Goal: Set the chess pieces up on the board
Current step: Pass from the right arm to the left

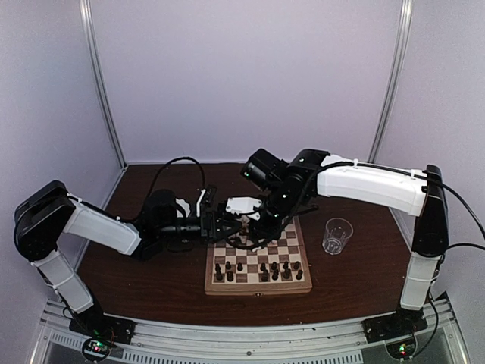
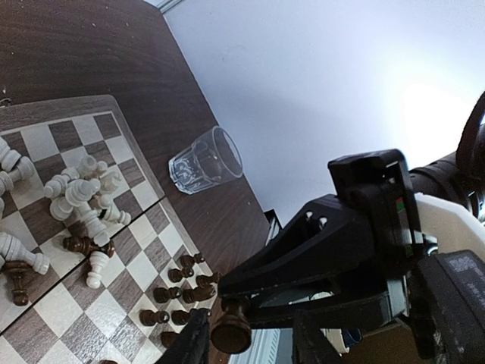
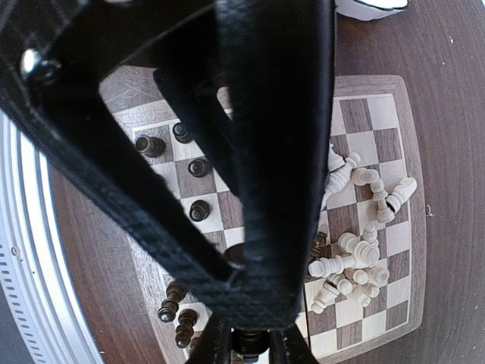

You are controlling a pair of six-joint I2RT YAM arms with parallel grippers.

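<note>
1. Count: one board (image 1: 258, 290) on the counter (image 1: 151, 280), one clear glass (image 1: 337, 235) on the counter right of the board and not touching it, and two arms.
2. Dark pieces (image 1: 264, 269): roughly a dozen upright on the two near rows in the top view. They are too small for an exact count. The left wrist view shows a few more dark ones lying among the white heaps.
3. White pieces (image 2: 79, 189): at least ten, toppled in several separate heaps, mostly on the far half of the board, overlapping each other. I can't give an exact count. None of those in view stands upright.
4. One more dark piece (image 3: 250, 340) is off the board, up between the two sets of jaws. These meet over the far left part of the board in the top view.
5. Right jaws: nearly closed, clamped on that dark piece. It sits between the two fingers (image 3: 216, 345) at the bottom of the right wrist view.
6. Left jaws: partly open, with the fingers (image 2: 191, 345) clearly wider apart than the piece. The same dark piece (image 2: 231, 331) sits in the gap, just beside one finger. I can't tell whether it touches that finger.
7. Neither set of jaws touches the board or the heaps.
</note>
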